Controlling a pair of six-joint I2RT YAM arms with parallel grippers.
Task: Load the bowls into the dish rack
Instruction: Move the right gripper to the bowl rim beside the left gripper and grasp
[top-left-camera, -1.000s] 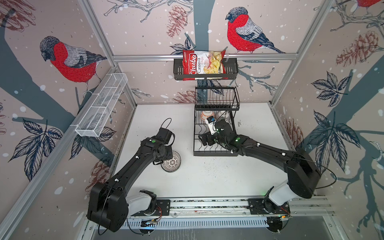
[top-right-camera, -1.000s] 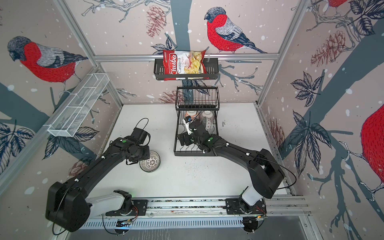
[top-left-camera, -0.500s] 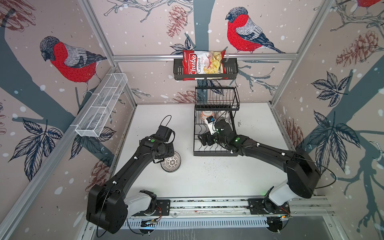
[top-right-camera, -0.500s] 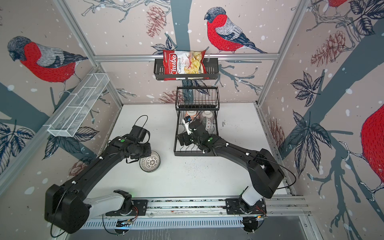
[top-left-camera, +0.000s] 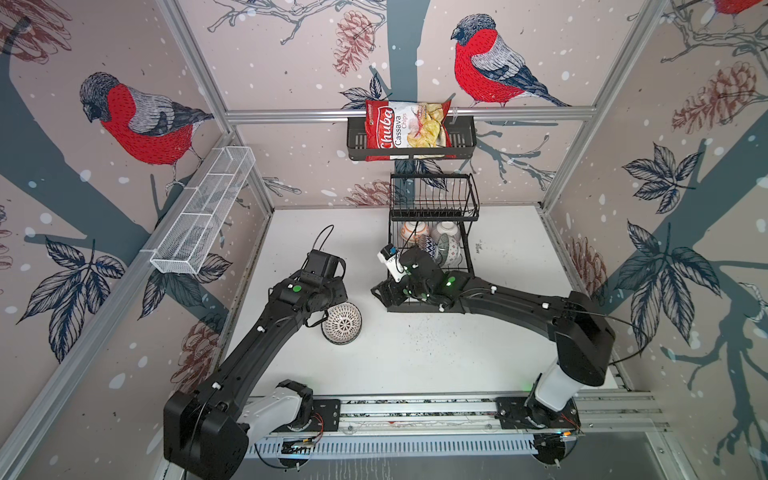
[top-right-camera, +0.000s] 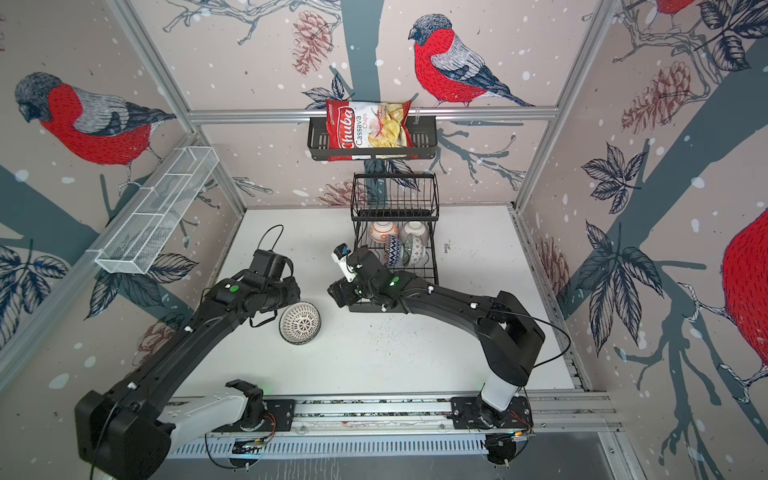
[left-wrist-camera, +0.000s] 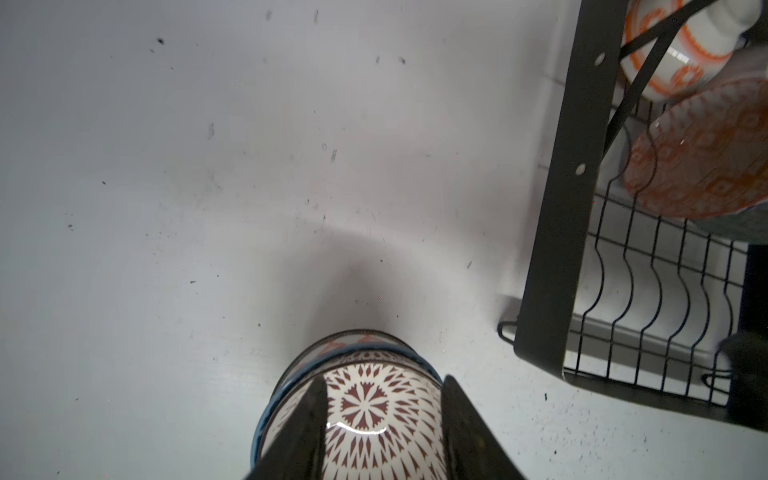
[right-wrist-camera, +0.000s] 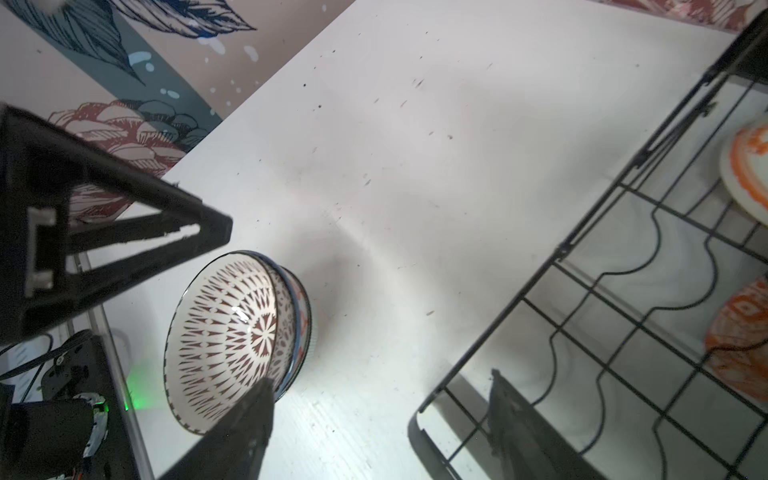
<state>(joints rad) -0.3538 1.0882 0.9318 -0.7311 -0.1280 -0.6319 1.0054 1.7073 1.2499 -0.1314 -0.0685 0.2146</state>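
Observation:
A stack of nested bowls (top-left-camera: 341, 323) (top-right-camera: 300, 323) sits on the white table, left of the dish rack (top-left-camera: 434, 216). Its top bowl (right-wrist-camera: 224, 328), brown-and-white patterned inside, leans out of the blue-rimmed one below. My left gripper (left-wrist-camera: 383, 377) hangs over that bowl (left-wrist-camera: 374, 415) with its fingers apart. The fingertips are clear of the rim, and a grip does not show. My right gripper (right-wrist-camera: 380, 376) (top-left-camera: 380, 291) stands open and empty between the stack and the rack's front-left corner (right-wrist-camera: 582, 232). Several bowls (top-left-camera: 432, 245) stand in the rack's lower tier.
A black wall shelf (top-left-camera: 465, 141) above the rack holds a chips bag (top-left-camera: 409, 131). A white mesh basket (top-left-camera: 203, 216) hangs on the left wall. The arms' base rail (top-left-camera: 415, 409) runs along the table's front edge. The rack's side frame (left-wrist-camera: 552, 249) is close to the stack.
My right gripper has drawn back leftward out of the rack's lower tier, and its jaws have narrowed a little. The left wrist shifted slightly. The bowl stack stayed put.

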